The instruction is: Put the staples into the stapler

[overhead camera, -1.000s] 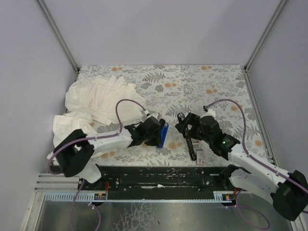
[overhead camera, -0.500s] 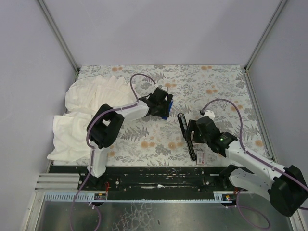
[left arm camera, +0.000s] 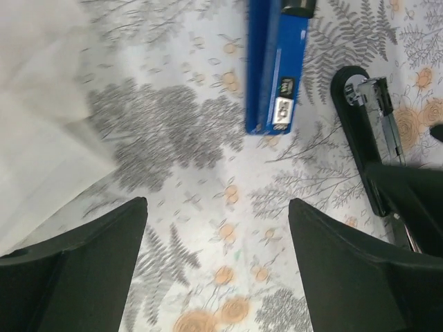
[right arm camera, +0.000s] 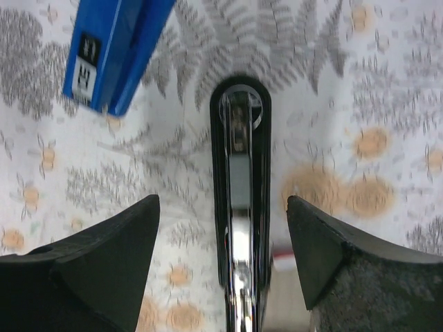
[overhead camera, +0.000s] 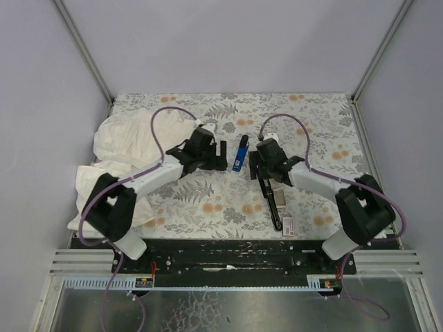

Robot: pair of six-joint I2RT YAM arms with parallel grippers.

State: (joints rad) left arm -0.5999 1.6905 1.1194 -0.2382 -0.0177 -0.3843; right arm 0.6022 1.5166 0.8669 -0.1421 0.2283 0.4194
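The stapler lies in one piece on the flowered table. A separate blue object rests free near the centre. The stapler's long black base with the metal channel (overhead camera: 271, 200) (left arm camera: 367, 131) (right arm camera: 241, 173) runs toward the near edge. My left gripper (overhead camera: 223, 156) (left arm camera: 216, 204) stands open just left of the blue object, holding nothing. My right gripper (overhead camera: 257, 166) (right arm camera: 223, 200) is open, its fingers straddling the far end of the black base without touching it. The staples box (overhead camera: 288, 226) (right arm camera: 287, 257), white with a red label, lies by the base's near end.
A large white cloth (overhead camera: 124, 155) (left arm camera: 34, 104) is heaped at the left side of the table. Metal frame posts and grey walls bound the table on the far, left and right sides.
The left arm carried the blue object from the near middle to the centre, let it go and opened. The right gripper turned and came down, over the black base's far end.
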